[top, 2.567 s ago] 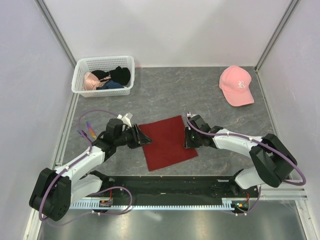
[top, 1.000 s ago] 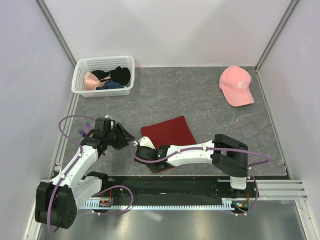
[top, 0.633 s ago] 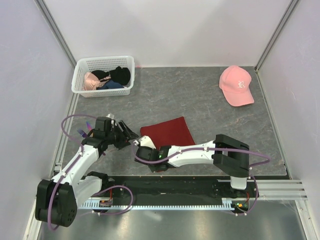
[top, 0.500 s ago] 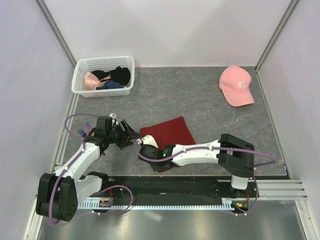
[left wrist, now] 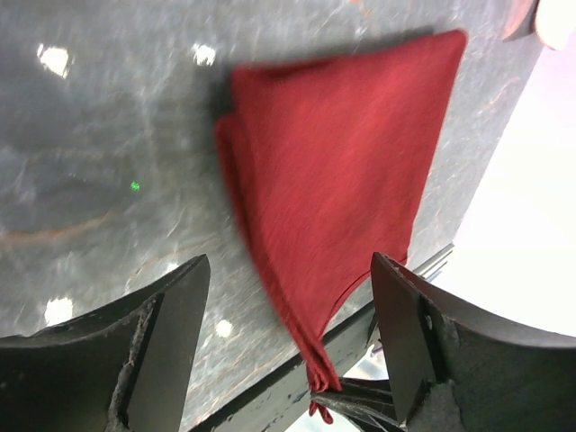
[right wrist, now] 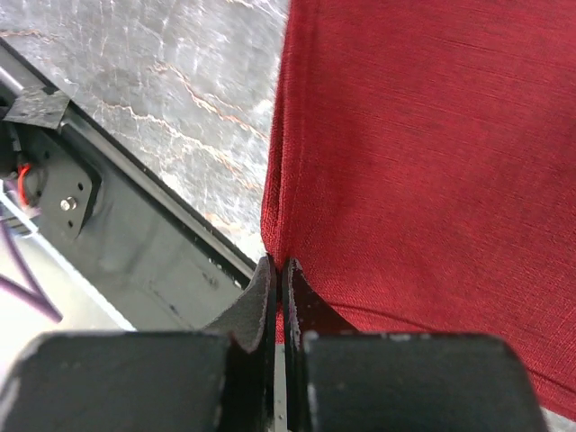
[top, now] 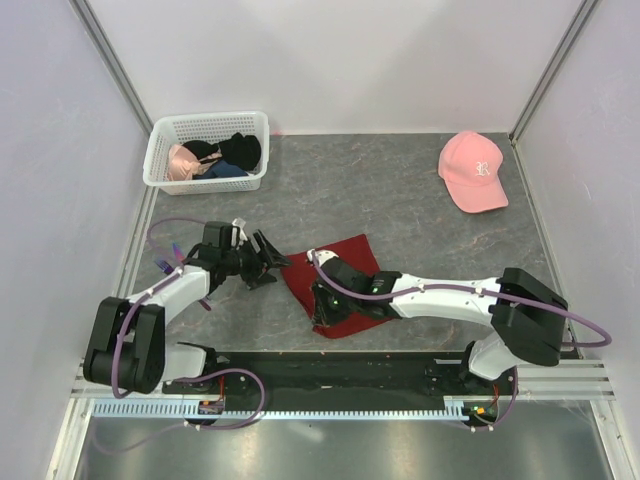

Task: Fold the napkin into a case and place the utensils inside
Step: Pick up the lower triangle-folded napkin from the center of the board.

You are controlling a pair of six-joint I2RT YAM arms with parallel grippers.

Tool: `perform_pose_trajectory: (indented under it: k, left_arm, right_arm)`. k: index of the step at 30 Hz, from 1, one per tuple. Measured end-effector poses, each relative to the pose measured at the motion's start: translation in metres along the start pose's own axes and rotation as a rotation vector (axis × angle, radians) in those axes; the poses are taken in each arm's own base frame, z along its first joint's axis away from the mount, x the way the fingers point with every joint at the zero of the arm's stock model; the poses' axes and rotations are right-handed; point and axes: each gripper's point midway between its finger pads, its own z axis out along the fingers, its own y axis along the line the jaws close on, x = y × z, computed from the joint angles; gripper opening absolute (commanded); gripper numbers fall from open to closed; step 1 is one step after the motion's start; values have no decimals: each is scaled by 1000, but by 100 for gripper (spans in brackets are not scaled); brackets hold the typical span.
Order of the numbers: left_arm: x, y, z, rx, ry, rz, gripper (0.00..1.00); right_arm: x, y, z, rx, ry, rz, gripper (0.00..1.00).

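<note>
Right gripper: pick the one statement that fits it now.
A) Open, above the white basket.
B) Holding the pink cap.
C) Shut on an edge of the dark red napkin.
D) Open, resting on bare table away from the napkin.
C: in the right wrist view, the right gripper has its fingers pinched together on the edge of the napkin.

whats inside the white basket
The white plastic mesh basket holds bunched black, pink and dark blue garments; anything beneath them is covered.
</note>
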Motion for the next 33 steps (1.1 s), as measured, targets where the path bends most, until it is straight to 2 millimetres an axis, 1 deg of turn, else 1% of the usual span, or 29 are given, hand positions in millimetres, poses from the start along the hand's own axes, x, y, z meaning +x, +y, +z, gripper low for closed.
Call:
perform_pose_trajectory:
  k: [4,7,11,18,22,26,27,30,31,33]
  left_arm:
    - [-10,-4,7,1,-2,0,76]
    - [-14,-4,14,-7,5,-7,74]
    - [-14,1,18,-25,16,-18,74]
    - [-15,3,20,-39,1,-10,74]
    - [-12,4,30,-48,26,-7,74]
    - [-11,3,39,-50,44,-2,72]
    - [-12,2,41,-47,43,2,70]
    - [-16,0,47,-40,37,5,61]
    - [-18,0,48,-41,35,5,55]
    - [-21,1,52,-44,29,6,46]
  right_arm:
    - [4,-8,-6,-44,11,55,0]
    - [1,-10,-9,-70,3,83,0]
    - [-6,-5,-16,-106,-18,98,0]
    - [-17,-1,-26,-161,-52,117,0]
    - [-18,-2,-27,-175,-52,129,0]
    - [-19,-3,-28,-184,-50,135,0]
    - [-19,-2,-28,-188,-51,136,0]
    - [-21,-1,-29,-200,-54,140,0]
    - [-22,0,-29,-203,-57,141,0]
    - [-24,1,-30,-214,-60,142,0]
